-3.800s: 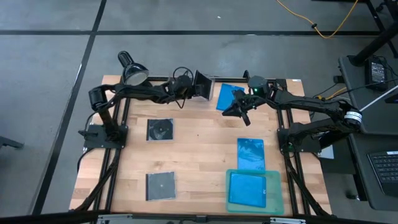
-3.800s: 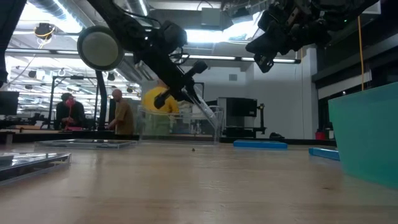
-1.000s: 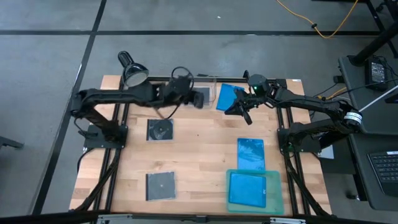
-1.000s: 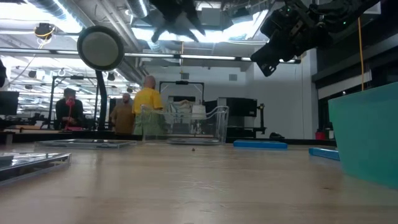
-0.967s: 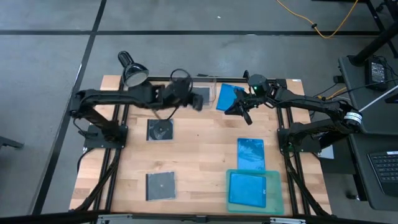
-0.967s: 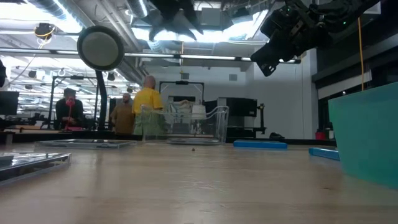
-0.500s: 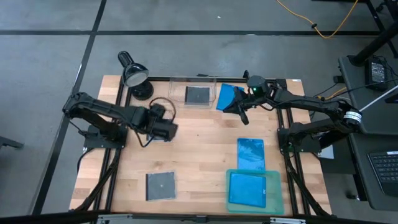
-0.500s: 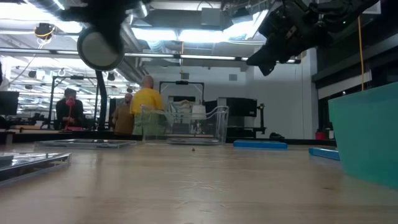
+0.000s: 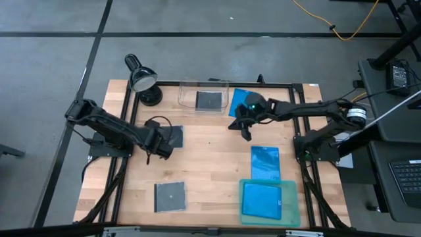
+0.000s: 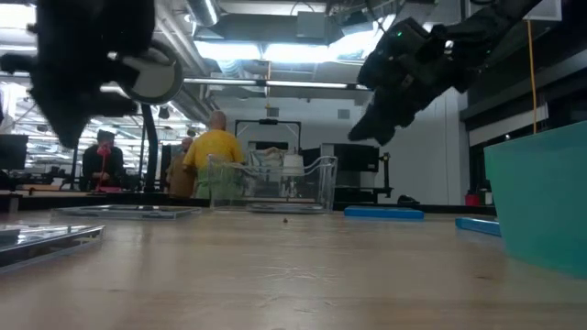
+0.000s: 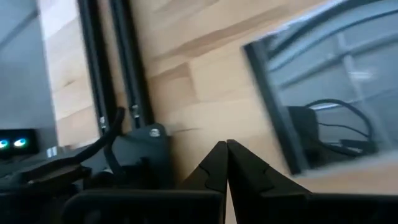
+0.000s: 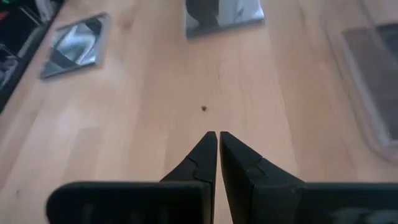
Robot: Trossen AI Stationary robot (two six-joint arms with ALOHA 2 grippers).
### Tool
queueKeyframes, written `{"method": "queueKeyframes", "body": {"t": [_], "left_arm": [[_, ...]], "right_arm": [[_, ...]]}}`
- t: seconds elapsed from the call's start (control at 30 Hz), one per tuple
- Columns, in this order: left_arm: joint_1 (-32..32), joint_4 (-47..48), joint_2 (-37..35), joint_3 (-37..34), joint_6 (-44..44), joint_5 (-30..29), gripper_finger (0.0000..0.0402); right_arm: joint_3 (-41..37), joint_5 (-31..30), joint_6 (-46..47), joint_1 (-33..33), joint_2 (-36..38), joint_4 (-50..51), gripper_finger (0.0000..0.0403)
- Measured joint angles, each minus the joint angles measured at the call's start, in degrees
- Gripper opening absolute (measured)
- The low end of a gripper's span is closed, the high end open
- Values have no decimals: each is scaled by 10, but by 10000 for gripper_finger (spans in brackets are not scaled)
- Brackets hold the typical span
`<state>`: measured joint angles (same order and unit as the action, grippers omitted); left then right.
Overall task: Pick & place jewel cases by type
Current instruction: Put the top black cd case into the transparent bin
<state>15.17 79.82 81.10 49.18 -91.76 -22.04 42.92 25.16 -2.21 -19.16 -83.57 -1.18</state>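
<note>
Since earlier, left gripper [image 9: 160,146] had withdrawn to centre-left, closed and empty; right gripper [image 9: 245,131] hovered upper centre, closed.

This is looking like a robotics lab or industrial workshop set in a large open hall. In the low view, exposed ducts and bright strip lights [image 10: 275,46] are running across a high ceiling, people [image 10: 213,156] are standing at benches far behind the table, and more equipment racks [image 10: 353,170] are showing beyond them. From above, the wooden table [image 9: 210,171] is sitting in a black metal frame on a bare grey concrete floor [image 9: 52,59] marked with dark lines, a yellow cable [image 9: 342,26] is trailing across it, and a desk with a keyboard [image 9: 404,174] is standing at the right.
</note>
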Motion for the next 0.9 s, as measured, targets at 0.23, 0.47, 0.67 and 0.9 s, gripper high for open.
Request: {"method": "queueKeyframes", "body": {"t": [0.23,0.47,0.67,0.9], "left_arm": [[-17,-46,-6,-77,-20,-12,1],[-49,-80,-6,-85,1,-32,1],[-83,-136,-6,-85,49,-27,2],[-126,-172,-6,-85,77,-20,2]], "right_arm": [[0,-18,24,27,-54,-35,26],[0,-18,35,40,-64,-56,26],[1,-22,35,40,-61,-71,26],[1,-22,36,40,-61,-77,26]]}}
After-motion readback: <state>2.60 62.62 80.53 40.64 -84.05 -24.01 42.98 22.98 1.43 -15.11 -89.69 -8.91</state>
